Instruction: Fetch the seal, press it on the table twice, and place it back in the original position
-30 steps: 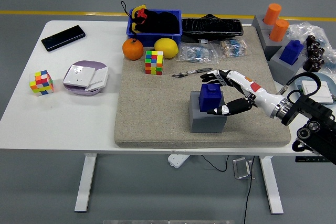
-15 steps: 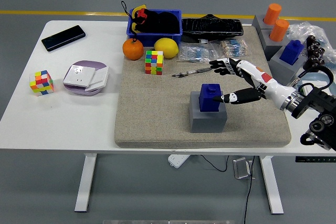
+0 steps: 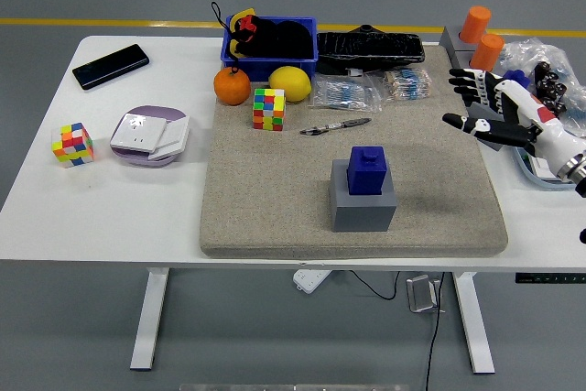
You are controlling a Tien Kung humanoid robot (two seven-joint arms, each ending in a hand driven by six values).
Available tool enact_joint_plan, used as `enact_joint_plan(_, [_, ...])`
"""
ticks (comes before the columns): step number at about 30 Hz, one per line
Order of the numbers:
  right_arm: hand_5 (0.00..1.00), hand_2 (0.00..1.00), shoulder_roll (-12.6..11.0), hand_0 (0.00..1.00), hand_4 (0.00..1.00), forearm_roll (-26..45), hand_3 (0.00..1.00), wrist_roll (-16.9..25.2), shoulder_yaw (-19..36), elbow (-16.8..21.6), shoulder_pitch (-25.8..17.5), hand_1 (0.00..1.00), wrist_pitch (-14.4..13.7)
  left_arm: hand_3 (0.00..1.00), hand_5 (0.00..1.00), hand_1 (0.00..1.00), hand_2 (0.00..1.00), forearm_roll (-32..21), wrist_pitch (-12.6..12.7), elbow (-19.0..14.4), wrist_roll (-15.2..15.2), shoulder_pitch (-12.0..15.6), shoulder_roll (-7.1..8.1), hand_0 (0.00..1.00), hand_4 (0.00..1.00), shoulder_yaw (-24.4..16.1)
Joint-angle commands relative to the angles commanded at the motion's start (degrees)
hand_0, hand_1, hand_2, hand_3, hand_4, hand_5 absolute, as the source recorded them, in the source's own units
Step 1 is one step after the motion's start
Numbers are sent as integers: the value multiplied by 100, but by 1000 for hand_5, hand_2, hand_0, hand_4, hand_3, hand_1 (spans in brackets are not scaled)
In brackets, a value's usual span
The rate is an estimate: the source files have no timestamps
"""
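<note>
One blue seal (image 3: 367,170) on the mat, on grey holder (image 3: 363,207)

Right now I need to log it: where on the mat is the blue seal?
In the head view the blue seal stands on its grey base, right of centre on the mat, just below the pen.

Bright, even, sharp, soft shadows

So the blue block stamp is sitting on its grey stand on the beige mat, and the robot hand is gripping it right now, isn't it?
Not quite. The blue block stamp does sit on its grey stand on the beige mat, but the robot hand is not gripping it. The head view shows the hand open, well off to the right near the mat's edge, holding nothing.
</note>
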Motion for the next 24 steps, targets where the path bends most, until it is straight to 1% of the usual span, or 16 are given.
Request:
enact_joint_plan(2, [611, 886, -26, 903, 998, -57, 886, -14, 299, -16, -197, 886, -15, 747, 302, 697, 682, -3, 0, 4, 2, 0, -1, 742, 682, 16])
enact_joint_plan(7, [614, 878, -82, 903, 998, -172, 876, -62, 920, -43, -528, 883, -13, 747, 302, 697, 682, -4, -1, 7, 7, -15, -12, 742, 682, 71])
enact_joint_plan(12, [621, 874, -101, 901, 998, -203, 872, -108, 1444, -42, -765, 880, 25, 747, 302, 697, 683, 25, 5, -5, -1, -51, 3, 743, 682, 66])
enact_joint_plan(15, [621, 874, -122, 901, 998, -198, 872, -176, 1582, -35, -840, 880, 111, 747, 302, 697, 683, 6, 6, 7, 5, -43, 13, 743, 682, 102])
enact_joint_plan(16, [632, 862, -136, 894, 998, -180, 830, -157, 1591, -31, -854, 866, 111, 747, 302, 697, 683, 4, 6, 9, 6, -37, 15, 742, 681, 108])
enact_joint_plan(19, [632, 862, -153, 894, 998, -110, 830, -58, 1625, -18, -887, 866, 38, 747, 302, 697, 683, 6, 7, 10, 7, -23, 13, 742, 681, 97])
enact_joint_plan(21, [632, 862, -149, 894, 998, -116, 830, -65, 1725, -22, -943, 866, 38, 747, 302, 697, 683, 16, 10, 9, 5, -17, 4, 742, 681, 76])
enact_joint_plan(22, [635, 832, -148, 867, 998, -118, 800, -77, 1761, -30, -965, 836, 45, 747, 302, 697, 683, 22, 10, 7, 5, -16, 1, 743, 681, 68])
enact_joint_plan(24, [635, 832, -151, 867, 998, -138, 800, -123, 1846, -61, -1018, 836, 76, 747, 302, 697, 683, 30, 12, 3, 4, -11, -2, 743, 681, 54])
